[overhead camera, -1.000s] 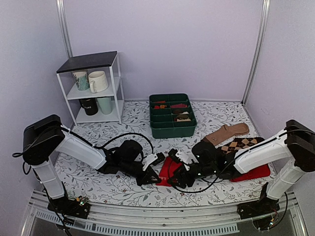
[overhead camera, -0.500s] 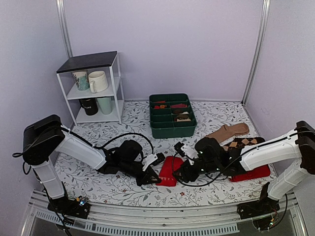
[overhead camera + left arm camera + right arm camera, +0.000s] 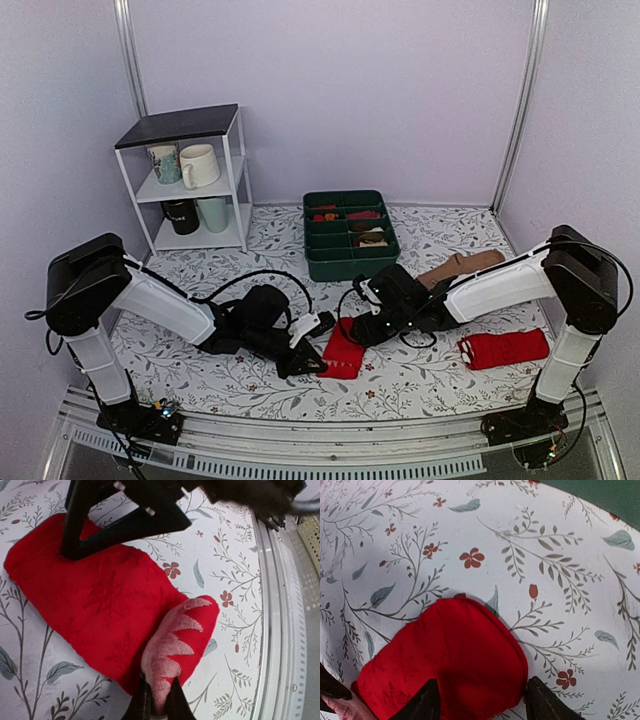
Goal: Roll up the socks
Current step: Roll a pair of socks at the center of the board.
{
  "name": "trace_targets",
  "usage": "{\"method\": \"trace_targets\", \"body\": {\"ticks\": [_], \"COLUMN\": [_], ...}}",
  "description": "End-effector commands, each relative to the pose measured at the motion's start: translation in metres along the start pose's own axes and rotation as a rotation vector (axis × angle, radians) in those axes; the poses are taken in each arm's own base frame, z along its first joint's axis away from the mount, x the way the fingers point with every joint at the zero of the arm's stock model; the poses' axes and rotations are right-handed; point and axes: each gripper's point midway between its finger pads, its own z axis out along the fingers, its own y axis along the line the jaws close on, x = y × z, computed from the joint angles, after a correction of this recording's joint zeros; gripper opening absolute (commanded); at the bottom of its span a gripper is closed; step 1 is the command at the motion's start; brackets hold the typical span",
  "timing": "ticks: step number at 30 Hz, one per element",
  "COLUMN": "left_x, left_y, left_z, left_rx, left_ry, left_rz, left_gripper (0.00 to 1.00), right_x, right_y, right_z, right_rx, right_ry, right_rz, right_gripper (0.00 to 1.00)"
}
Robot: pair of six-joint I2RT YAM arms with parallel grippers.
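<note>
The bright red fabric socks with a pale beige end section [image 3: 100,605] lie flat on the floral-patterned table [image 3: 30,680], between the two arms. The left gripper [image 3: 157,702] has its jaws pinched on the folded-over beige end. The right gripper [image 3: 482,700] has its jaws spread, straddling the rounded red end.

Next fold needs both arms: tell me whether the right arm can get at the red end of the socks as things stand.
Probably yes. The right gripper is open, its fingers straddling the rounded red end of the socks with the fabric between them, not yet gripped; the left gripper pinches the pale end.
</note>
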Motion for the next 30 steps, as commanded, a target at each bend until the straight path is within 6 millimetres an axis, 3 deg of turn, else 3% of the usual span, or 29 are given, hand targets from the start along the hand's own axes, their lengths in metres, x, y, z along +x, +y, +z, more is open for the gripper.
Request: {"method": "trace_targets", "body": {"ticks": [1, 6, 11, 14, 18, 26, 30], "left_x": [0.048, 0.044, 0.032, 0.031, 0.030, 0.025, 0.049], "left_y": [0.014, 0.016, 0.007, 0.001, -0.007, -0.012, -0.001], "left_z": [-0.002, -0.010, -0.017, -0.014, -0.002, 0.012, 0.019], "left_rx": [-0.083, -0.130, -0.150, -0.137, -0.105, -0.068, -0.055], "left_ry": [0.159, 0.184, 0.190, 0.194, 0.196, 0.208, 0.288], "left_rz": [-0.038, -0.006, 0.044, 0.062, 0.088, 0.125, 0.038], "left_gripper": [0.00, 0.00, 0.00, 0.00, 0.00, 0.00, 0.00], "right_x": [0.022, 0.017, -0.013, -0.031, -0.040, -0.031, -0.025], "right_y": [-0.004, 0.000, 0.000, -0.004, -0.003, 0.004, 0.006], "right_z": [0.013, 0.022, 0.033, 0.036, 0.042, 0.053, 0.052], "right_rx": [0.013, -0.003, -0.044, -0.070, -0.132, -0.193, -0.211], "right_ry": [0.092, 0.089, 0.024, -0.023, -0.038, -0.004, 0.013], "right_rz": [0.022, -0.016, -0.067, -0.077, -0.090, -0.096, -0.092], "right_gripper": [0.52, 0.22, 0.05, 0.04, 0.04, 0.04, 0.04]}}
